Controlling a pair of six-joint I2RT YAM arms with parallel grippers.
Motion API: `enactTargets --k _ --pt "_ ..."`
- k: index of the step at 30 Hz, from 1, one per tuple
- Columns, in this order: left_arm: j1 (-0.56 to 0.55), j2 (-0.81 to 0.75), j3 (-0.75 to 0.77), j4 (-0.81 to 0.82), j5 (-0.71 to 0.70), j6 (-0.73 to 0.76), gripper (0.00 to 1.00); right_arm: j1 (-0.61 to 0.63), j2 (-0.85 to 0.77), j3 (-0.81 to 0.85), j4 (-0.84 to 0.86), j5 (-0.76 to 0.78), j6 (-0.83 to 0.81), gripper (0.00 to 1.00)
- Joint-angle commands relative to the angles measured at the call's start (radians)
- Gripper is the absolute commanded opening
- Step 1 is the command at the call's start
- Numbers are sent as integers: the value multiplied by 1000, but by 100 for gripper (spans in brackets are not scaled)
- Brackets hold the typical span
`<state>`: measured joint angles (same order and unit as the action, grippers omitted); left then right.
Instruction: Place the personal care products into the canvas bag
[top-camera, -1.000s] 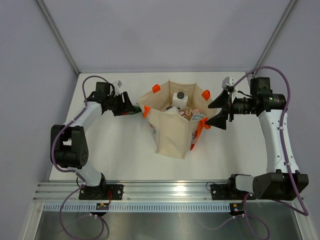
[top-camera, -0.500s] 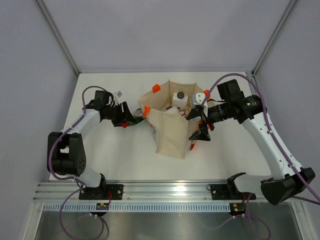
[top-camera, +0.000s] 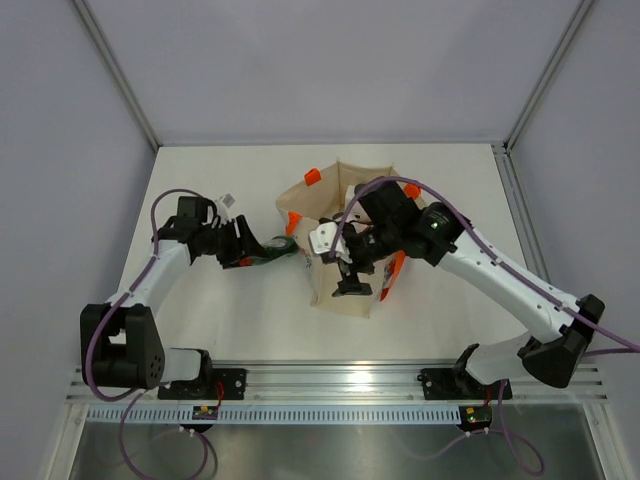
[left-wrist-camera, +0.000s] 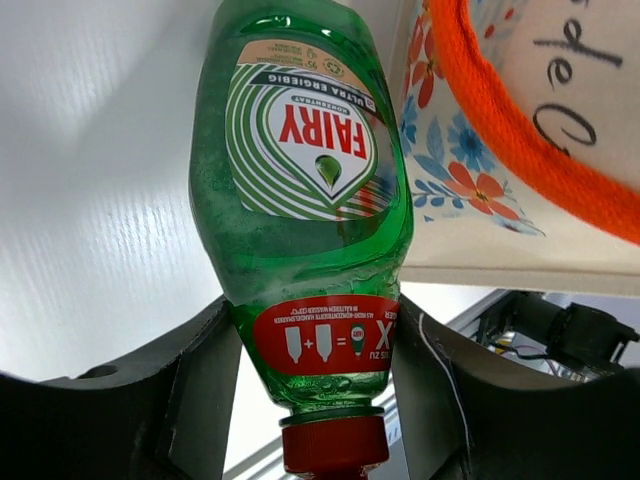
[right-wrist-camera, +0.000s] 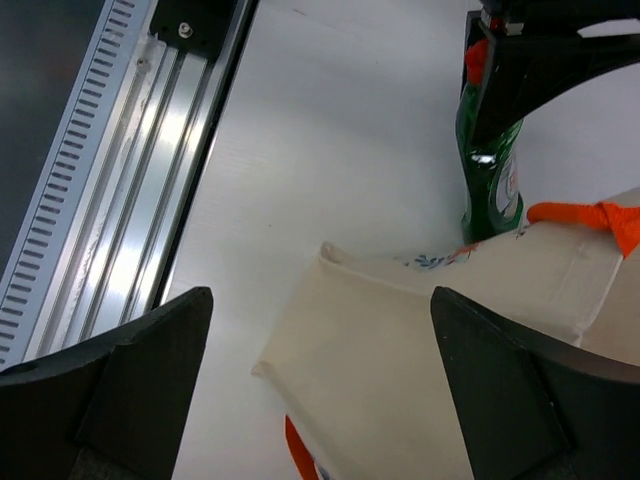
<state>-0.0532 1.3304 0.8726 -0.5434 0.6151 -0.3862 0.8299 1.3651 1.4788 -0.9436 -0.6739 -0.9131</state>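
One green bottle (left-wrist-camera: 300, 220) in left tool (left-wrist-camera: 310, 370); canvas bag (right-wrist-camera: 420, 330) interior hidden.

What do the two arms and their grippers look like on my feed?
The left arm and right arm have white link shells and black joint housings, with a purple cable along each. The left gripper and right gripper are black, with broad flat fingers.

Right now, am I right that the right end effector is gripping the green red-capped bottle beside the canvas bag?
Not quite: it is the left end effector that is gripping the green red-capped bottle beside the canvas bag, as the left wrist view shows. The right end effector is open above the bag, holding nothing.
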Motion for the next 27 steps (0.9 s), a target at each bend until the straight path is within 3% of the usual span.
enactTargets --k 1,8,17,27 --pt "6 -83 -9 45 118 -46 0 78 52 40 184 149 106 99" --pt "13 -204 -63 16 161 -72 0 222 140 -52 503 359 224 99" --pt "38 -301 -127 -9 192 -66 0 268 278 -91 669 425 307 99" --pt "44 -306 -147 10 216 -63 0 275 371 -187 841 611 523 99"
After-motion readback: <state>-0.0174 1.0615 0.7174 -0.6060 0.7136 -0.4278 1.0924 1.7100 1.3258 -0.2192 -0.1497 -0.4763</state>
